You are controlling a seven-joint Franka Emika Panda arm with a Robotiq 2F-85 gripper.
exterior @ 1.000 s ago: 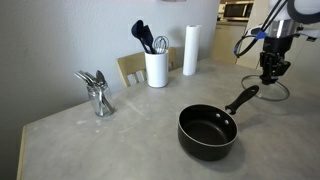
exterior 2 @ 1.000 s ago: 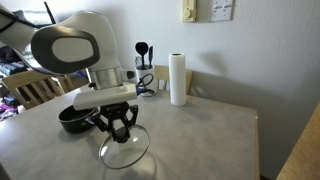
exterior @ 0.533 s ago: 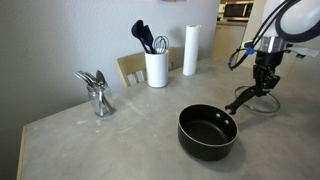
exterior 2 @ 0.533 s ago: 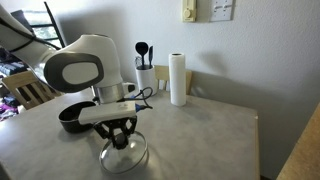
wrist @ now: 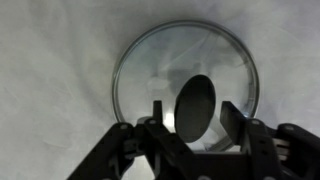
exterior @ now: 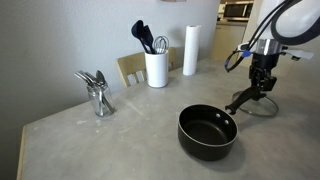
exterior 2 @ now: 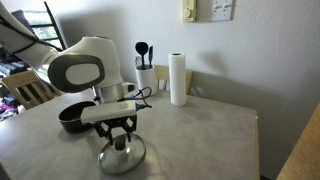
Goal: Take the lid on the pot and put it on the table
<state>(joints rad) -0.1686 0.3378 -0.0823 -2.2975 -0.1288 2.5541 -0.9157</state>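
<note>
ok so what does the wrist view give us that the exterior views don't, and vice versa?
Wrist only: the glass lid seen from straight above with its full rim outline, and its dark knob between the fingers of the end effector; contact is unclear.
Exterior only: the empty black pot, white utensil holder, paper towel roll and the arm.
Both: the glass lid, the end effector over it, the grey table.

Plain white wall (exterior: pixel 60 30) across the back, even light. Wooden chair (exterior: pixel 128 68) at 10 o'clock in an exterior view. Wall plates (exterior 2: pixel 222 9) high at 1 o'clock.
</note>
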